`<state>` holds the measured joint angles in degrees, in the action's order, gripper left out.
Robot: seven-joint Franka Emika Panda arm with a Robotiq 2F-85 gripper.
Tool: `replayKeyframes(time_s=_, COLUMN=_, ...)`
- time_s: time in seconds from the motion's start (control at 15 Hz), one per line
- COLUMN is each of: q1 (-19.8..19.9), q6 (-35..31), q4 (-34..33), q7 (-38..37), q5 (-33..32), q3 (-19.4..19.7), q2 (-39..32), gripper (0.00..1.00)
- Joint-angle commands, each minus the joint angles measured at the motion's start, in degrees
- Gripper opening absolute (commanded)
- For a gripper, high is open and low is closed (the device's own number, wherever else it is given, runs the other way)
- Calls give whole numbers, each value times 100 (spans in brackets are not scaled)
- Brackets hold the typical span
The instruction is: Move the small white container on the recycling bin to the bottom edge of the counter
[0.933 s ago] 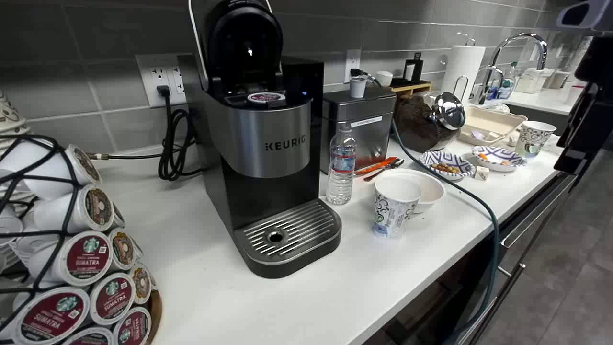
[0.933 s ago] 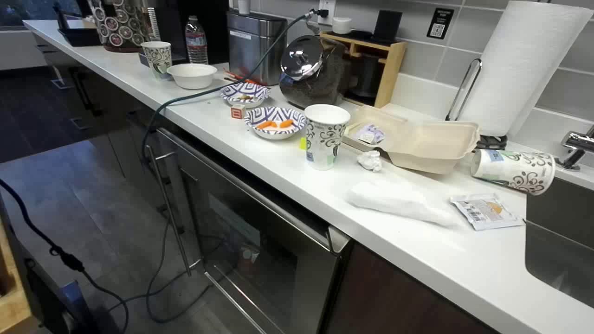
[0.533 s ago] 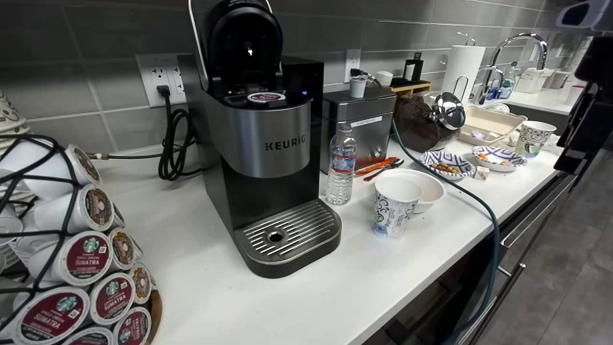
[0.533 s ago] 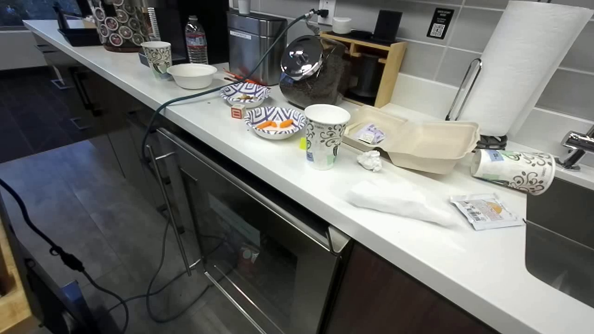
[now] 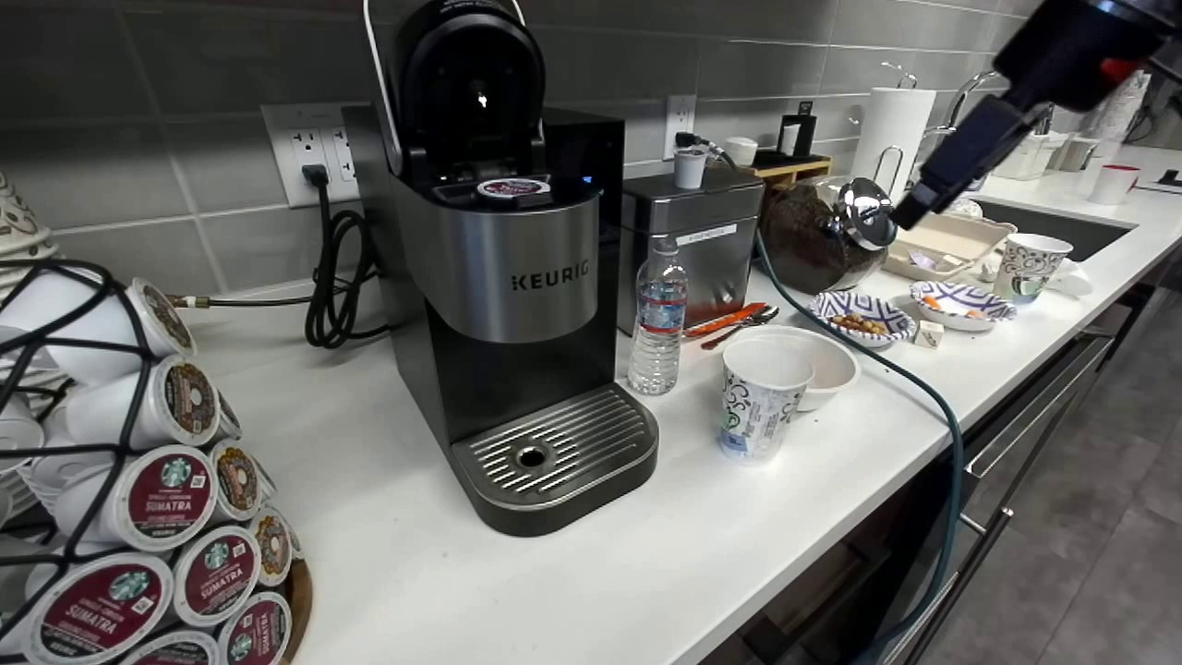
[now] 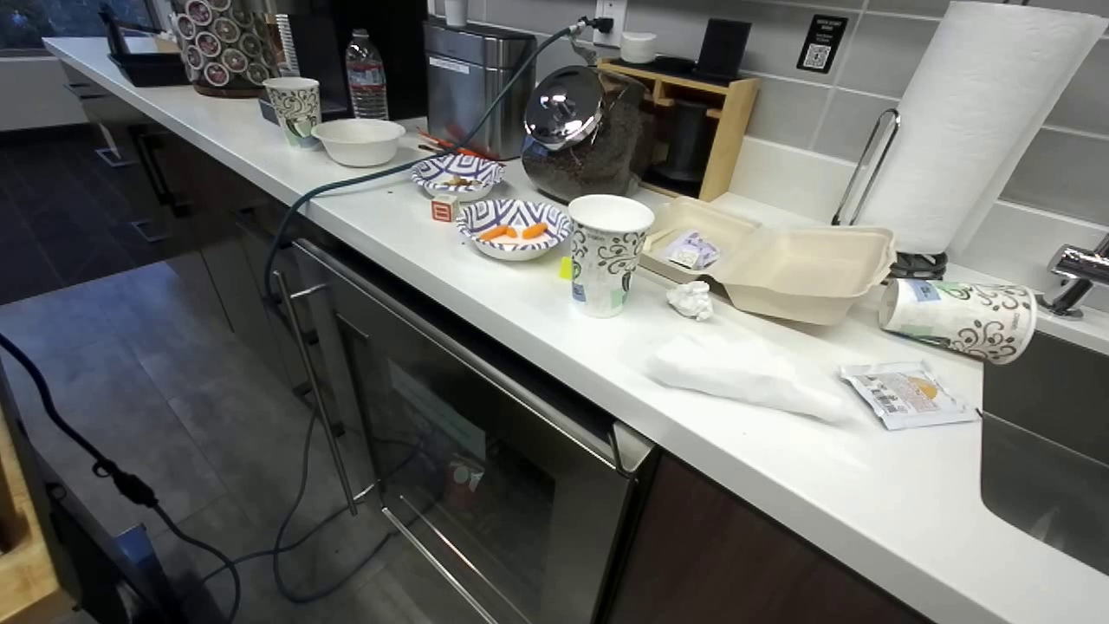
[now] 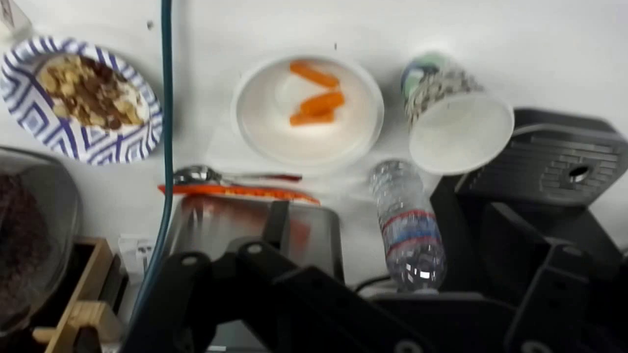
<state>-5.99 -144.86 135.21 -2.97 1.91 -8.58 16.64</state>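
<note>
The small white container (image 5: pixel 690 169) stands upright on the lid of the metal bin (image 5: pixel 697 254), beside the coffee machine; it also shows at the top of an exterior view (image 6: pixel 457 12) with the bin (image 6: pixel 478 82). In the wrist view the bin (image 7: pixel 321 225) is partly covered by a finger, and the container is hidden. The white counter (image 5: pixel 517 591) runs along a straight front edge. My gripper (image 5: pixel 910 214) hangs tilted in the air, apart from the container. In the wrist view the gripper (image 7: pixel 392 206) has its fingers wide apart with nothing held.
A water bottle (image 5: pixel 658 319), paper cup (image 5: pixel 763 406), white bowl with carrots (image 7: pixel 306 113) and coffee machine (image 5: pixel 526 268) stand near the bin. A blue-green cable (image 5: pixel 923 397) crosses the counter and hangs over its edge. A glass jar (image 5: pixel 822 231) lies beside the bin.
My gripper has moved left from the right border of an exterior view and now hangs before the jar and sink area. The container and the other objects have not moved.
</note>
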Motion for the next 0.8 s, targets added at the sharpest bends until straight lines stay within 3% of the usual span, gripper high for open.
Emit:
replayKeyframes(time_s=0.0, q1=71, q6=-1322, q4=-882, q7=-208, q5=-54, q3=48, q2=-1021, gripper=100)
replayKeyframes(time_s=0.2, q1=92, q6=-1974, q4=-1698, q7=101, q5=-205, q3=137, q2=-1767, gripper=100)
replayKeyframes(time_s=0.73, q1=58, q6=-981, q4=-3810, q7=-135, q5=-282, q3=424, q2=-3254, gripper=100)
